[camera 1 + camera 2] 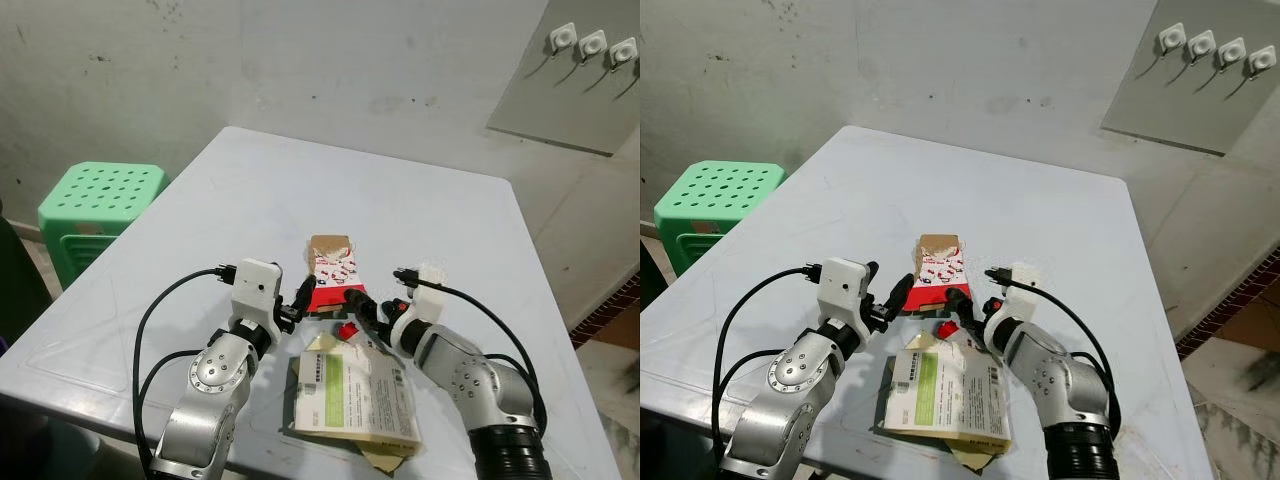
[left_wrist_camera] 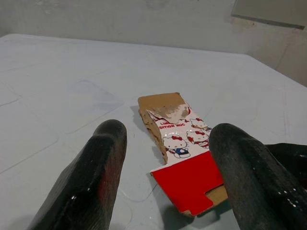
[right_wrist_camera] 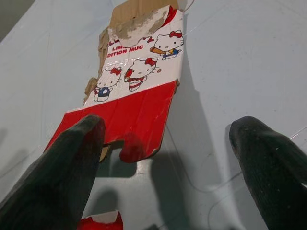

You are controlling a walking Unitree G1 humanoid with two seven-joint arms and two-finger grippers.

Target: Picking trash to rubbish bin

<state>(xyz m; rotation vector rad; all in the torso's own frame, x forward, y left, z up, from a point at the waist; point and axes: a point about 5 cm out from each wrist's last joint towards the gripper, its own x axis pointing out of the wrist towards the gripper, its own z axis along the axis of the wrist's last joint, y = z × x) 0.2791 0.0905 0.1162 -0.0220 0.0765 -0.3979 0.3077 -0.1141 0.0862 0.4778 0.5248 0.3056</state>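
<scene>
Flanking carton [image 1: 331, 270] — both fingers [image 2: 98, 182] spread

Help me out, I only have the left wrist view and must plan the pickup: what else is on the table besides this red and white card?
Observer: A green and white box lies flat at the near edge of the table, between the two arms.
Operator: Where is the right gripper?
Observer: The right gripper is at the near right corner of the cartoon card, fingers spread, opposite the left gripper.
Operator: Anything small near it?
Observer: A small red scrap sits just below the card, beside the right gripper.
Operator: Is a bin in sight?
Observer: Beside the table on the left stands a green plastic stool; I cannot point to a bin.
</scene>
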